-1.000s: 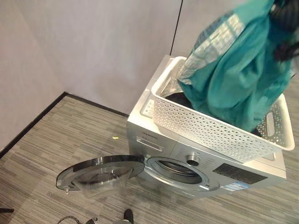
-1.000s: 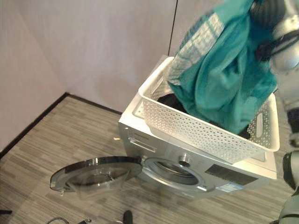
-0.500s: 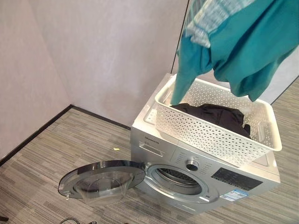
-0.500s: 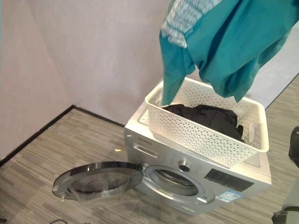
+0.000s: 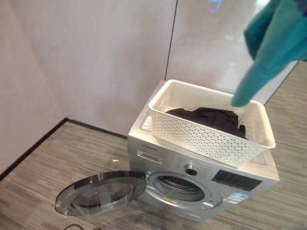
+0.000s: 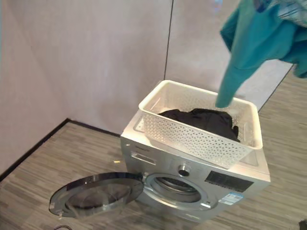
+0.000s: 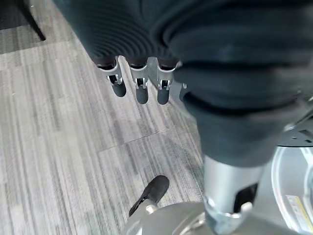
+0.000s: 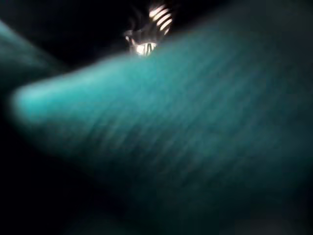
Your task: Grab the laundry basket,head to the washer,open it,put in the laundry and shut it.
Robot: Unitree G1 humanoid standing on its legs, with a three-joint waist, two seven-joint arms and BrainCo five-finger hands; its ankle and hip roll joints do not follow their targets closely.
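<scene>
Washer (image 5: 192, 179) door (image 5: 98, 191) open, teal shirt (image 6: 259, 43) lifted above basket (image 6: 201, 132), right hand's grip unreadable, left hand (image 7: 142, 88) relaxed and empty; loading, shutting remain.

The washer (image 5: 201, 182) stands against the far wall, its round mouth (image 5: 180, 184) unblocked at the front. Its door (image 5: 100, 191) lies swung wide to the left, low over the floor, barring that side. On top, the white basket (image 5: 211, 139) covers the lid; a teal garment (image 6: 254, 43) hangs above its right end, while open floor (image 5: 57, 158) lies left
</scene>
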